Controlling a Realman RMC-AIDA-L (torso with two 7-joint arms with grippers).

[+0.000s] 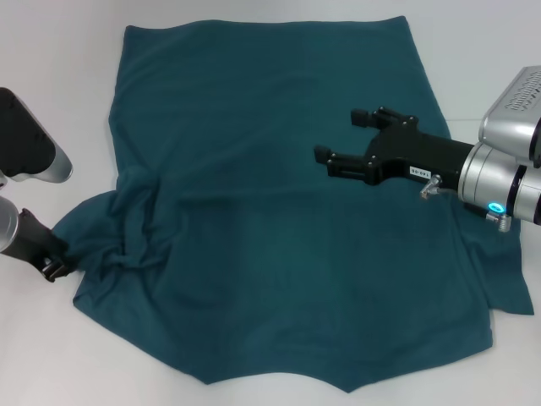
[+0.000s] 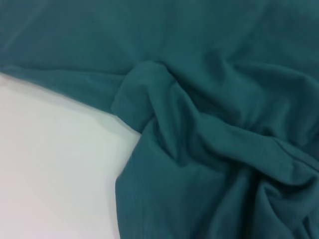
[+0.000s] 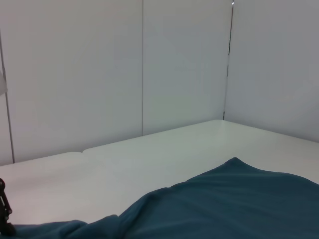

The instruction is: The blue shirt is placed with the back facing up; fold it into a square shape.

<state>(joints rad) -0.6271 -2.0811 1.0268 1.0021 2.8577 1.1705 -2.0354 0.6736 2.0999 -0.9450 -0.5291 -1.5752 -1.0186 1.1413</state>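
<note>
Right gripper point(image 1: 347, 137) of mine hovers spread above the blue shirt point(image 1: 279, 228), which lies flat across the white table point(image 1: 59, 76), long axis twelve to six. At nine o'clock my left gripper point(image 1: 52, 260) sits at the bunched sleeve point(image 1: 110, 228); whether it pinches, I cannot tell. That sleeve lies nearest my left arm.

White surface and pale walls

Plain white surface point(image 1: 59, 51) along the frame's left, upper and right edges; pale wall panels point(image 3: 75, 74) upright across the upper frame, meeting in a corner.
</note>
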